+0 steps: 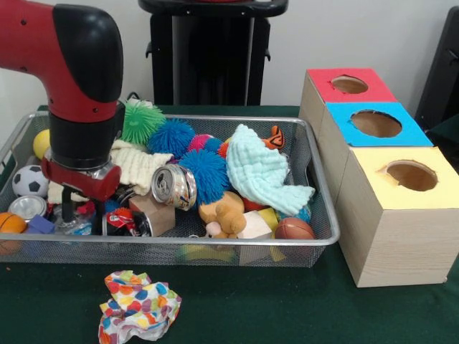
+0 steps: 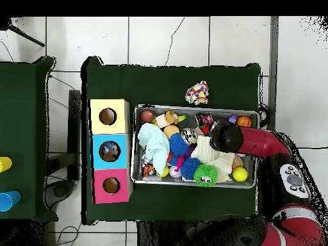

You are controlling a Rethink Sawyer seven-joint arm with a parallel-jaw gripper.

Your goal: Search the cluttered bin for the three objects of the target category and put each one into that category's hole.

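The wire mesh bin (image 1: pixel 215 244) is full of toys, and it also shows in the overhead view (image 2: pixel 136 144). My gripper (image 1: pixel 68 211) reaches down into the bin's left end in the front view. Its tip is low among the clutter, and it is open. A clear wrinkly plastic piece (image 1: pixel 77 225) lies right under it; whether they touch is unclear. In the overhead view the arm's head (image 2: pixel 224 136) hides the gripper. No other clear plastic piece shows in the bin.
Red (image 1: pixel 349 84), blue (image 1: pixel 376 123) and yellow (image 1: pixel 410 174) boxes with holes stand beside the bin. A dotted cloth (image 1: pixel 138 304) lies on the table in front. Silver cans (image 1: pixel 174 186), a soccer ball (image 1: pixel 29 180) and a mint cloth (image 1: pixel 262 172) crowd the bin.
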